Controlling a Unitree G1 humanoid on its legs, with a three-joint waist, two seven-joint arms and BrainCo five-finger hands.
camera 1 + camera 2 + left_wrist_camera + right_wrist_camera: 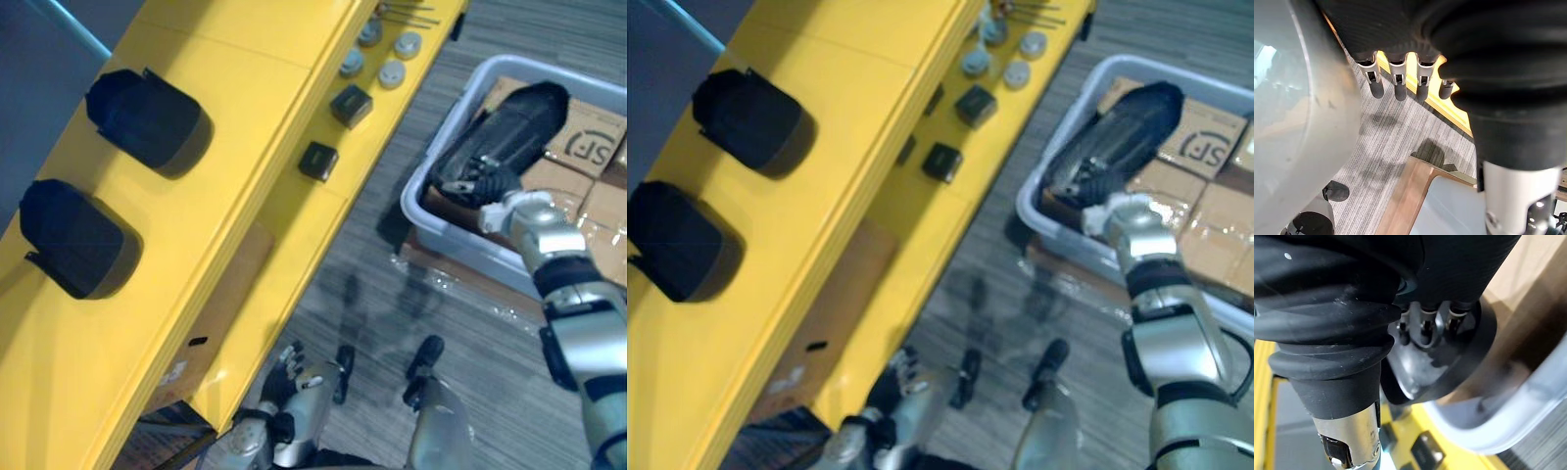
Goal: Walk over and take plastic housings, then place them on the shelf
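Nearest the robot, the left hand [291,380] hangs with fingers straight beside the yellow shelf [245,88], while the right hand [509,208] is open at the near end of one elongated black plastic housing [509,127], which lies long-axis diagonal toward the far corner of one round-cornered grey tub [431,220] on cardboard boxes [588,137], and a second housing [73,238] and a third housing [147,117], both rounded, sit on the shelf top.

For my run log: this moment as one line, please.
right hand: open, at housing in bin | left hand: open, by shelf | shelf: two housings on top
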